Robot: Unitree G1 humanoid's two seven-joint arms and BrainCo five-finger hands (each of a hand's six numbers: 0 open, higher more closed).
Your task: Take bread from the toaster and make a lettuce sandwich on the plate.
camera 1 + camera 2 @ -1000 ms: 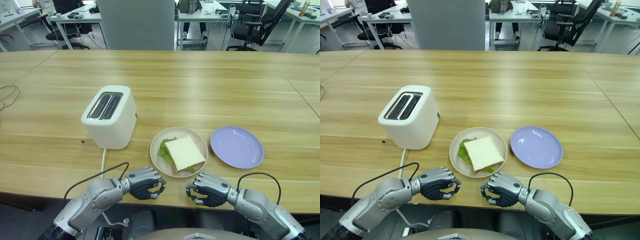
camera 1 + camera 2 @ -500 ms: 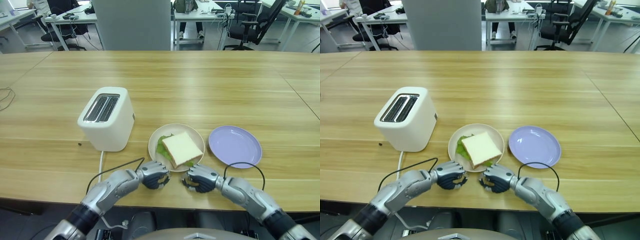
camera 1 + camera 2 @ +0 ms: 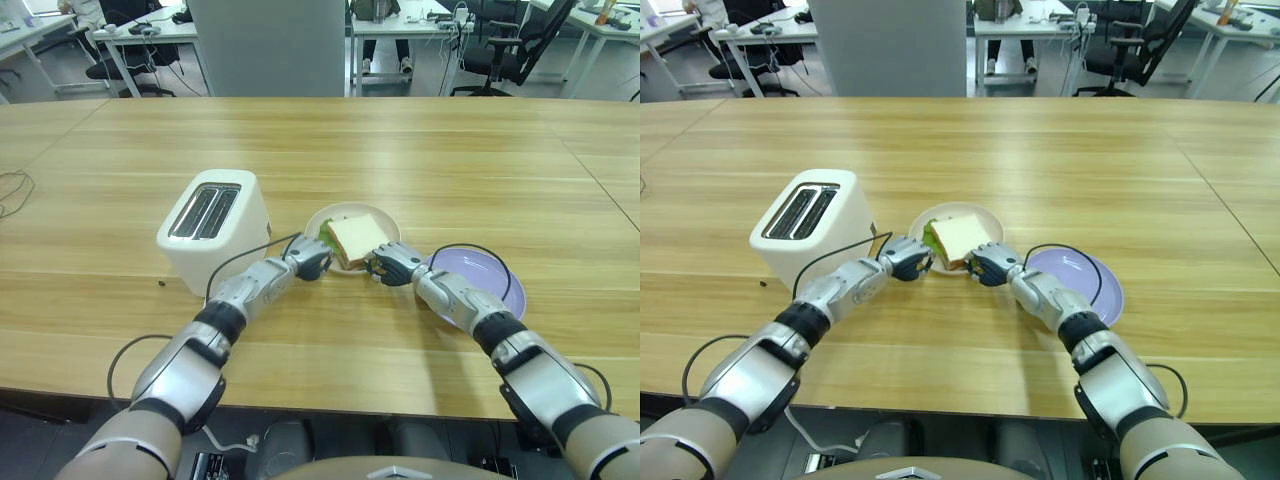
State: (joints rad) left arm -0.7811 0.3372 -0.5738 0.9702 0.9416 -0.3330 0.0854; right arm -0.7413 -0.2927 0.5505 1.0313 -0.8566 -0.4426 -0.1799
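We see a broad wooden desk [image 3: 400,150] carrying everything. On its left part stands the white toaster [image 3: 213,243], upright, its two top slots facing up; we cannot tell whether anything sits in them. To the right lies a lilac plate [image 3: 503,281], partly covered by the right forearm that crosses above it. Between the toaster and the lilac plate sits a beige plate [image 3: 350,207], close to both but touching neither as far as we can tell. On the beige plate rests the sandwich [image 3: 355,238]: a square slice of white bread on top, lying flat, with green lettuce [image 3: 929,238] poking out from under its left edge.

The left robot hand [image 3: 310,262] is at the near-left rim of the beige plate, just in front of the toaster's right corner, its fingers curled together. The right robot hand [image 3: 393,267] is at the near-right rim, between the two plates, its fingers likewise curled in. Both press up against the rim; we see nothing closed inside either one. A small dark speck [image 3: 161,283] lies on the desk just left of the toaster's base.
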